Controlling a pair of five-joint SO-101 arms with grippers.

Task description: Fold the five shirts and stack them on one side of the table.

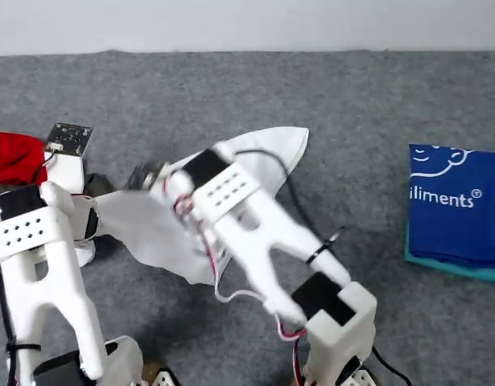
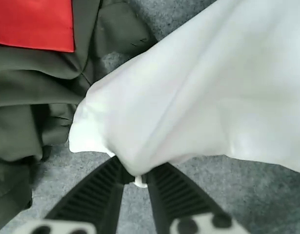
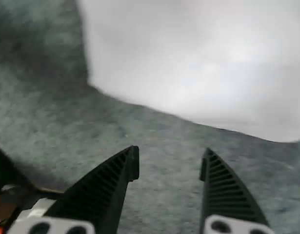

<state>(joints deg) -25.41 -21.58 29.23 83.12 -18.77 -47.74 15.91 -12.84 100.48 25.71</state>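
Grey felt covers the table [image 1: 376, 104], and a white shirt [image 1: 146, 229] lies crumpled at its centre, one pointed corner reaching toward 1 o'clock. At 3 o'clock a folded blue shirt [image 1: 456, 209] rests on top of a teal shirt [image 1: 460, 267], the two forming a small stack at the table's edge. At 9 o'clock a red shirt [image 1: 14, 157] lies on a dark olive shirt [image 2: 32, 83], both bunched rather than folded. The left arm stands at 8 o'clock with its wrist bent toward the centre; the left gripper [image 2: 137, 176] is pinched tight on a fold at the white shirt's edge, and the cloth is drawn up from the table there, close beside the olive shirt. The right arm rises from its base at 6 o'clock and stretches toward 11 o'clock, crossing over the white shirt. The right gripper [image 3: 169, 158] is partly open and holds nothing; it hangs above bare felt, with the white shirt's edge just ahead of its fingertips.
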